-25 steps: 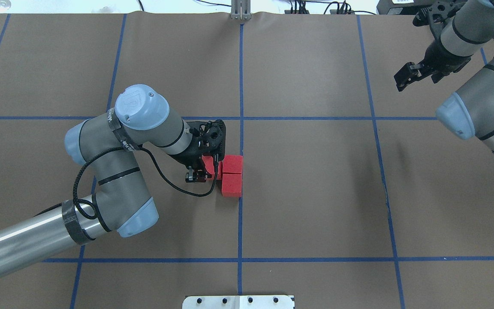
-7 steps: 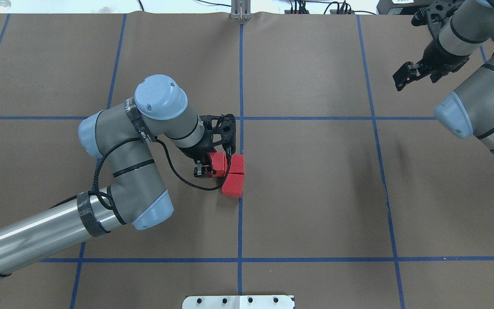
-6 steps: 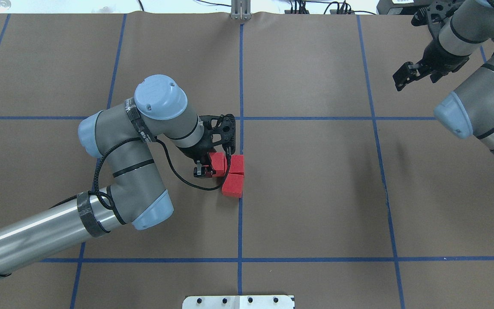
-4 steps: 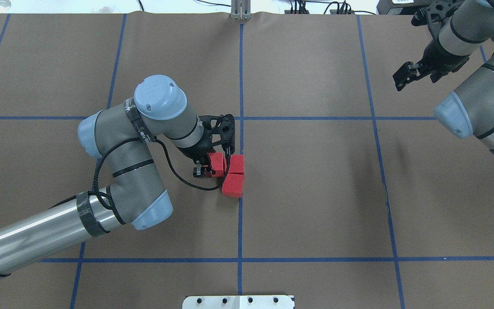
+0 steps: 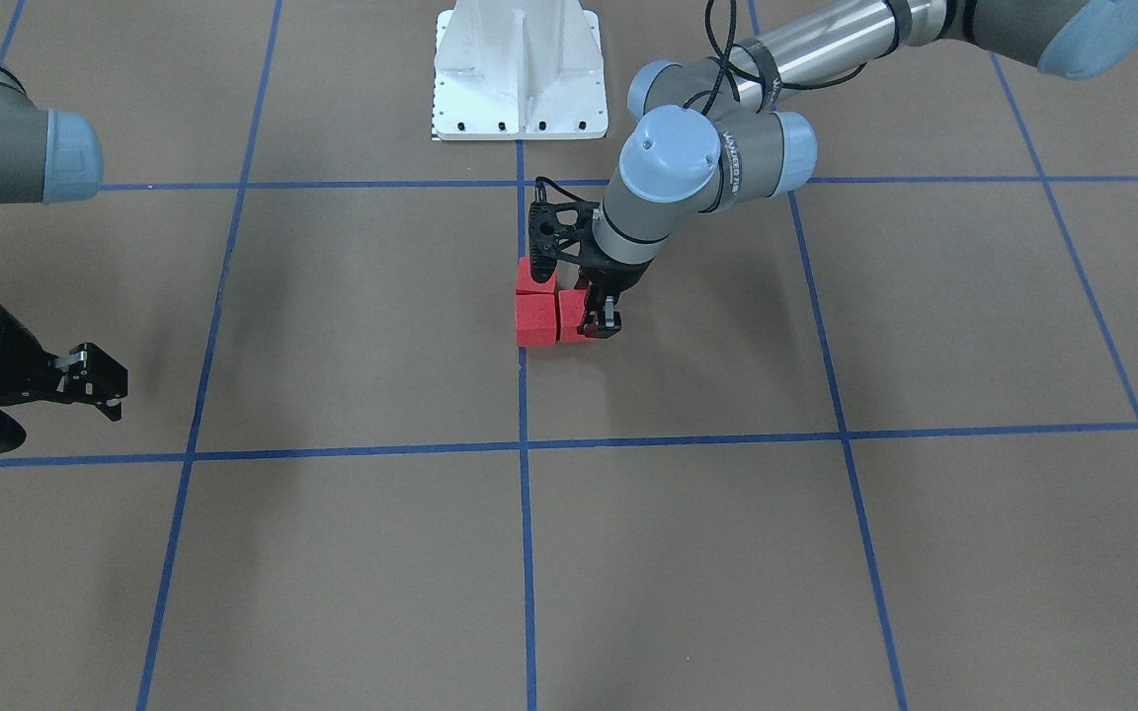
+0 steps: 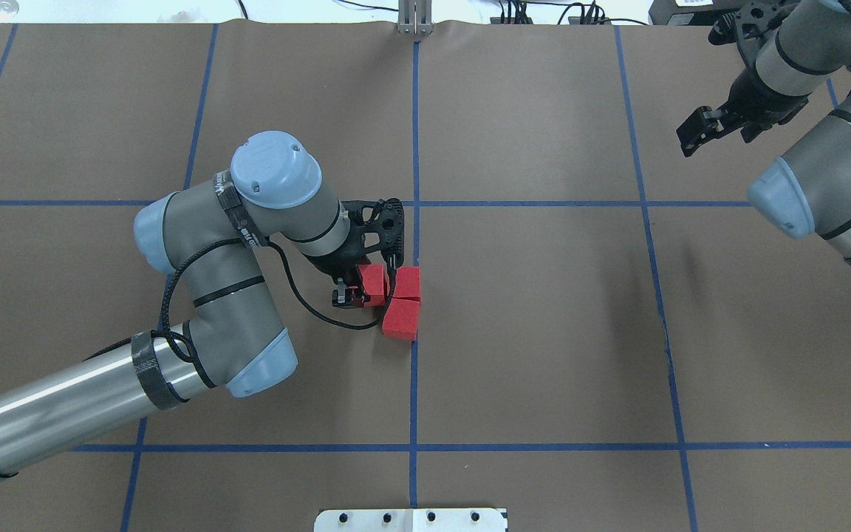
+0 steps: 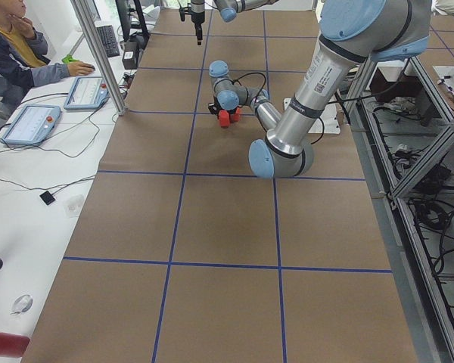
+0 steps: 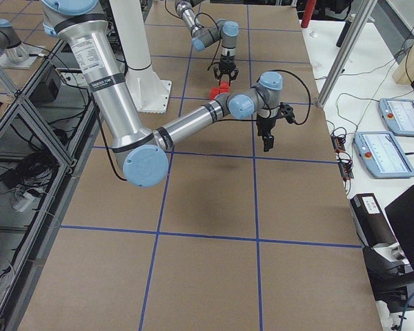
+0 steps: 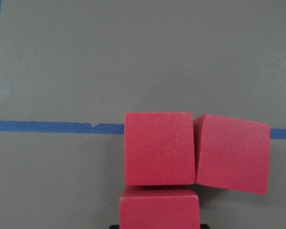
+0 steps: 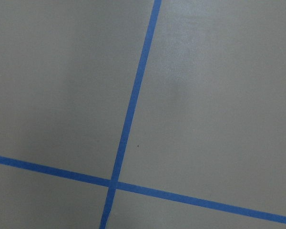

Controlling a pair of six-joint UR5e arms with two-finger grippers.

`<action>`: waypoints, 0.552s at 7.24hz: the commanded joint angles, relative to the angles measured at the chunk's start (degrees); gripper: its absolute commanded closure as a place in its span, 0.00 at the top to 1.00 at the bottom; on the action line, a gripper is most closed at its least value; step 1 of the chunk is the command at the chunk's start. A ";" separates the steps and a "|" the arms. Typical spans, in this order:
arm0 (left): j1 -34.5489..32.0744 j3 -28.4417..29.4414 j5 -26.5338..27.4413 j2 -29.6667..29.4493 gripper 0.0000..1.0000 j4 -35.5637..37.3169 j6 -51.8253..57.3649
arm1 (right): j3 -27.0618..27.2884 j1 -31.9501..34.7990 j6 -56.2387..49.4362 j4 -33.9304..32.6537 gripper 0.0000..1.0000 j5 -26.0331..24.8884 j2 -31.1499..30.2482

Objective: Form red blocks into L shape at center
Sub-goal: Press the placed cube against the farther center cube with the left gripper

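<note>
While the left hand (image 6: 351, 297) sits low at the outer end of the end block (image 6: 375, 281), the three red blocks (image 5: 535, 318) form an L just past its fingertips, up against the centre line (image 6: 414, 384) of the worktop (image 6: 544, 332), and this is where it can come apart! Is that hand clenched or released? Clenched, on the end block; the fingertips are a dark knot against the red. If it lifts without letting go, the end block goes up with it and the L is gone. If it slides out sideways, the block drags off the corner block (image 6: 408, 282) and a gap opens.

Watch the skewed block (image 6: 401, 320) too, beyond the hand on the robot's side of the corner. It's turned a touch, so the L reads crooked, and a squaring push could shove the pair off the line. The black cable (image 6: 322, 319) loops down right beside it, and a swing of the wrist might brush it. The right hand (image 6: 694, 133) hangs well away from all this with nothing in it; spread or closed, I can't say.

Now the blind spots. The left wrist camera cuts the end block off at the bottom and shows only the tips of the fingers. The seam to the corner block is a thin dark line, touching or just apart. From either end of the worktop the blocks are only a red speck.
</note>
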 commanded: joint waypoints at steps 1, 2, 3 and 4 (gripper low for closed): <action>0.06 0.00 -0.09 -0.03 0.22 -0.07 -0.05 | 0.00 0.00 0.00 0.00 0.99 0.01 0.00; 0.06 0.00 -0.09 0.06 0.26 -0.16 0.04 | 0.00 0.00 0.00 0.00 0.99 0.01 0.00; 0.06 0.00 -0.09 0.06 0.30 -0.16 0.04 | 0.00 0.00 0.00 0.00 0.99 -0.07 0.00; 0.06 0.00 -0.09 0.14 0.34 -0.25 0.04 | 0.00 0.00 0.00 0.00 0.99 0.01 0.00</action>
